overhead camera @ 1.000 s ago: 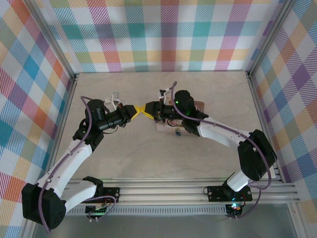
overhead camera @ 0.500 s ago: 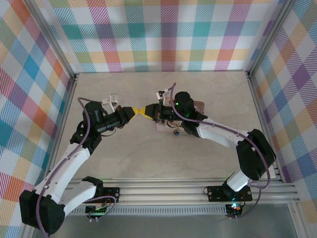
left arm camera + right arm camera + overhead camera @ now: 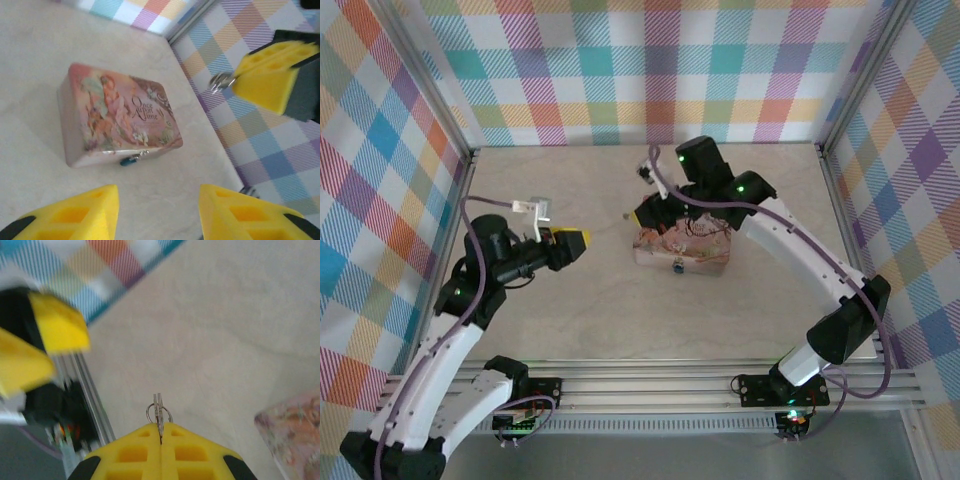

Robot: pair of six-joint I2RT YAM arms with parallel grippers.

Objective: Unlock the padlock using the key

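Tiny teal padlock [image 3: 129, 160] on tin [image 3: 115, 112]; right claw [image 3: 160, 428] clamped on key [image 3: 159, 413], left claw [image 3: 157, 194] apart.

the pink tin [image 3: 102, 117] reads "once upon a time" on its lid (smaller print too blurred).

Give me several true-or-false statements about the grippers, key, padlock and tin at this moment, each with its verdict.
1. The right gripper is shut on the key. True.
2. The left gripper is clamped on the padlock. False: it is open and holds nothing; the padlock hangs at the front of the tin.
3. The key is already in the padlock. False: it is held up in the air, well apart from the padlock.
4. The tin's lid is closed. True.
5. The tin lies on its side. False: it sits flat on the table, illustrated lid facing up.
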